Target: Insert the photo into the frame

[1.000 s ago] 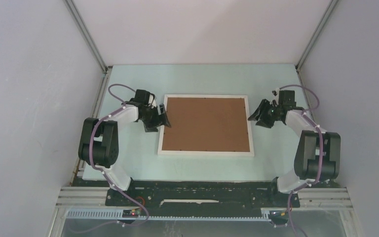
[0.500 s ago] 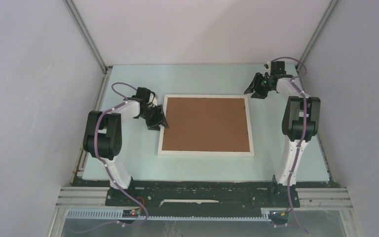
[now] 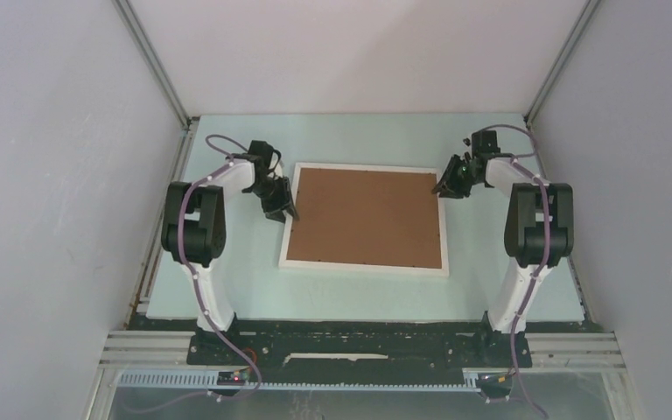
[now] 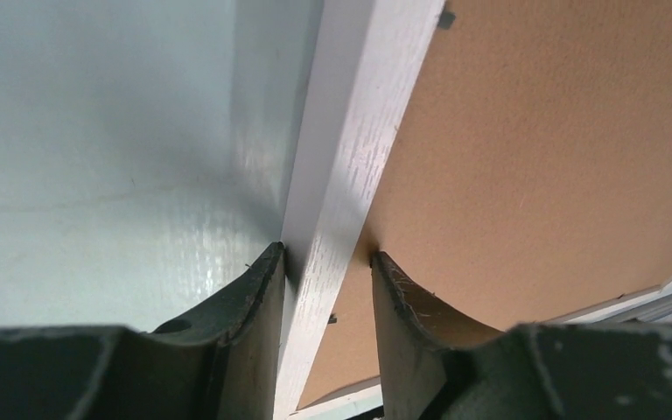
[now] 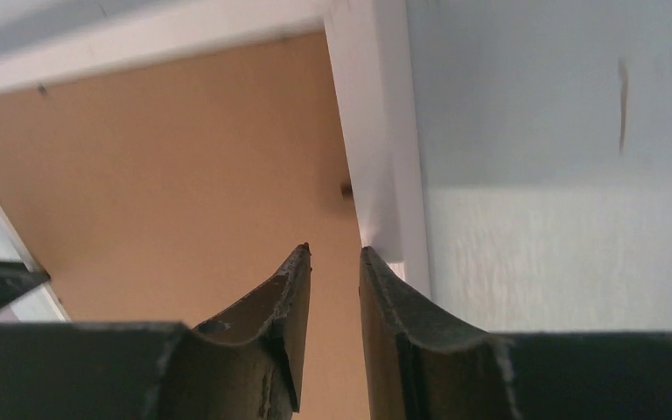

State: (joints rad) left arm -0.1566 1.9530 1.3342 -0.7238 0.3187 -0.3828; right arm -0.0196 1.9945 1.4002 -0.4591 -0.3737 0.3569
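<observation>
Frame (image 3: 363, 268) lies back-up mid-table, brown backing board (image 3: 367, 217) inside its white rim. Left gripper (image 4: 325, 254) clamps the left rail, a finger on each side. Right gripper (image 5: 334, 251) sits at the far right corner, jaws narrow, and whether it grips is unclear. Table (image 3: 359, 140) shows beyond every edge.

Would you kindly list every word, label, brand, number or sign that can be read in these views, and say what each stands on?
None: no text can be read in any of the three views.
The thin white rectangular picture frame, the plain brown backing board and the pale green table show no print, label or number.
</observation>
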